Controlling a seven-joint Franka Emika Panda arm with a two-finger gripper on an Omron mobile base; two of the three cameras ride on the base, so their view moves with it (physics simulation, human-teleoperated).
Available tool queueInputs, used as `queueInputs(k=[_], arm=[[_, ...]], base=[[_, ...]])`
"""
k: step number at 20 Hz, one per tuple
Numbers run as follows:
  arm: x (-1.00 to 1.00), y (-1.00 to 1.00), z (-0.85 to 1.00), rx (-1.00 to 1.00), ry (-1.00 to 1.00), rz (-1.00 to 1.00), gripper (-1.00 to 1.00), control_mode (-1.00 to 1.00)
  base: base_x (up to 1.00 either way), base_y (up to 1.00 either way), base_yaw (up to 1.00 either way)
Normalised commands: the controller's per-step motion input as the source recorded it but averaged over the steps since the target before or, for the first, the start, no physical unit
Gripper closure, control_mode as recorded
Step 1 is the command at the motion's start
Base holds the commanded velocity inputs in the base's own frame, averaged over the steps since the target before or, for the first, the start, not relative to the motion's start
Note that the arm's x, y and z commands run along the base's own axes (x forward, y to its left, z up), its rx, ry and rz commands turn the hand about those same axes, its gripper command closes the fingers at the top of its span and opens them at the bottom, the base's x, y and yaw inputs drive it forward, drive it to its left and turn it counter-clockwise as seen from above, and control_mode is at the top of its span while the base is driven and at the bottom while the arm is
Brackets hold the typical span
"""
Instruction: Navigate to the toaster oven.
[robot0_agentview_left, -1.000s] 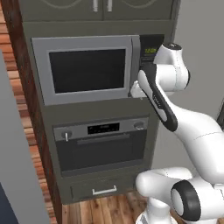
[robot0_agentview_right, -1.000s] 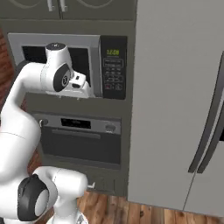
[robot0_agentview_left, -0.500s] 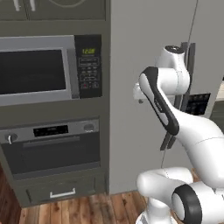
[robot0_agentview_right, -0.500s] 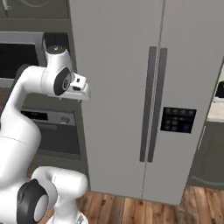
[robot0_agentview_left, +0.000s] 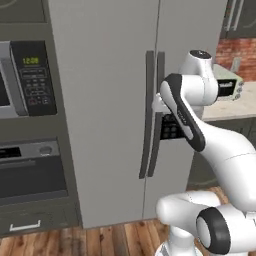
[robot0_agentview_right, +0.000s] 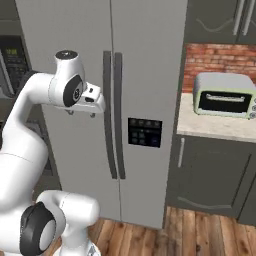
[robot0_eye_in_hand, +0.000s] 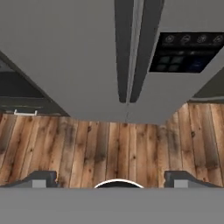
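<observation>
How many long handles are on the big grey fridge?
2. The left dark vertical bar handle and the right dark vertical bar handle stand side by side at the middle of the tall grey double-door fridge, one on each door.

Light is even and soft in all three views, flat as rendered scenes are, with no single visible lamp. The fridge (robot0_agentview_right: 100, 100) doors read as a smooth mid grey with no glare; only faint shading runs beside the handles. The arm (robot0_agentview_left: 200, 125) is bright white with gentle grey shading on its undersides. The brick wall (robot0_agentview_right: 220, 60) and toaster oven (robot0_agentview_right: 225, 95) are clearly lit. The floor (robot0_eye_in_hand: 109, 148) looks slightly soft and blurred. Edges show coarse pixel softness; straight lines stay straight.
</observation>
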Motion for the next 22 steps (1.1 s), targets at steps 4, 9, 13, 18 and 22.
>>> queueInputs(k=[4,9,13,18,22], arm=[[0.0,0.0,0.0,0.0,0.0,0.0,-1.0,1.0],[0.0,0.0,0.0,0.0,0.0,0.0,-1.0,1.0],[0.0,0.0,0.0,0.0,0.0,0.0,-1.0,1.0],[0.0,0.0,0.0,0.0,0.0,0.0,-1.0,1.0],[0.0,0.0,0.0,0.0,0.0,0.0,-1.0,1.0]], base=[[0.21,-1.0,0.19],[0.37,-1.0,0.03],[0.85,-1.0,-0.03],[1.0,-1.0,-0.05],[1.0,-0.85,-0.11]])
